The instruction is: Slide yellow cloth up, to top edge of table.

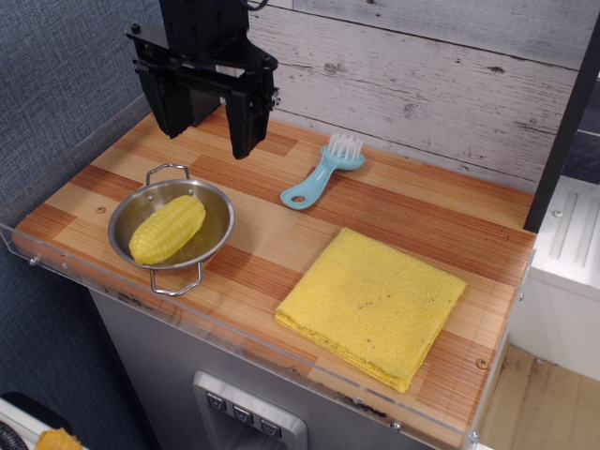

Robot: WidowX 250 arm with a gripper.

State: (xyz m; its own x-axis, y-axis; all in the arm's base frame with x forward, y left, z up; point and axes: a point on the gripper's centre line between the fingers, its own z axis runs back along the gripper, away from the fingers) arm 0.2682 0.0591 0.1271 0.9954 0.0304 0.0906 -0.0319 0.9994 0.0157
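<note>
The yellow cloth [373, 305] lies folded and flat at the front right of the wood-plank table [422, 220], its near corner close to the clear acrylic rim. My black gripper [206, 141] hangs open and empty above the table's back left, well away from the cloth, with its two fingers pointing down and a wide gap between them.
A steel bowl [172, 225] holding a yellow corn cob [167, 230] stands at the front left, below the gripper. A light-blue brush [322, 172] with white bristles lies at the back middle. A grey plank wall [431, 84] rises behind the table.
</note>
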